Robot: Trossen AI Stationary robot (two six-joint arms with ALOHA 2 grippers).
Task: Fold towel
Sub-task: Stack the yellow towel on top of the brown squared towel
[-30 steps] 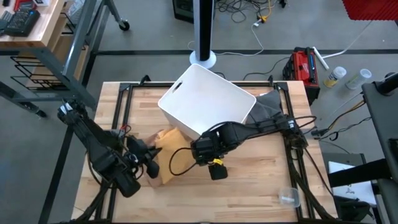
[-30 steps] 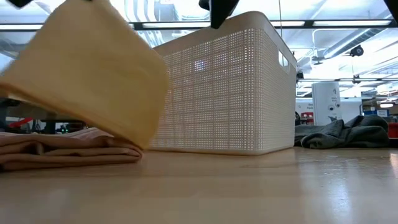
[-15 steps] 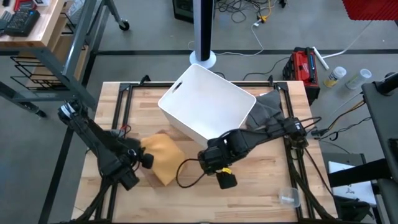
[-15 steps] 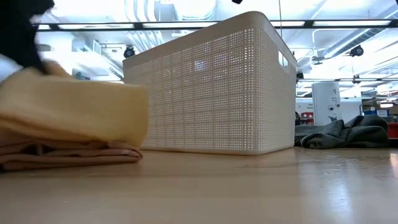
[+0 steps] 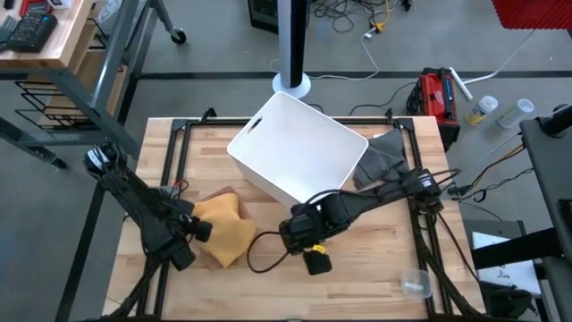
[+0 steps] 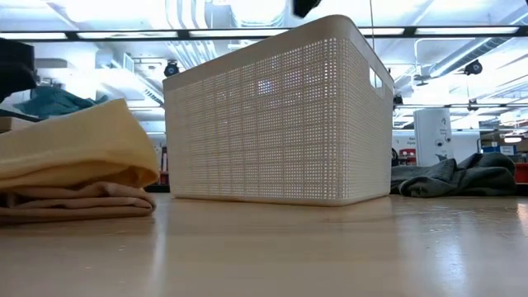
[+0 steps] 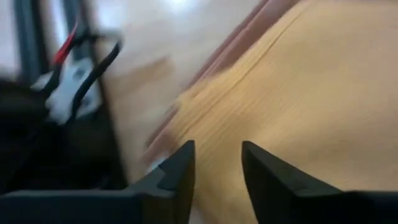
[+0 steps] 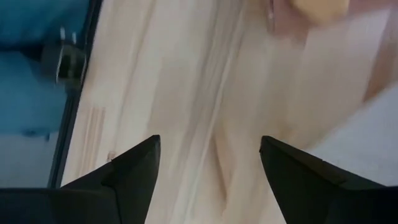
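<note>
My landmark is the white basket, which sits upright on the wooden surface toward its far side. The yellow towel lies on the surface at the basket's near-left corner, close to it but not touching; in the low view the towel shows as a yellow fold resting on top of a tan layer, with a small gap of bare wood between it and the basket.

My left pincer is at the towel's edge on the side away from the basket. Its wrist camera shows my 2 dark fingers parted with a narrow gap, released, and yellow cloth spread just beyond them with nothing between the tips.

My right pincer hangs over bare wood in front of the basket's near corner, well apart from the towel. From its wrist I see my 2 fingers spread wide and empty above the planks, with a corner of yellow cloth showing farther off.

A dark grey cloth lies heaped against the basket's right side; the low view shows it as a low pile beside the basket.
</note>
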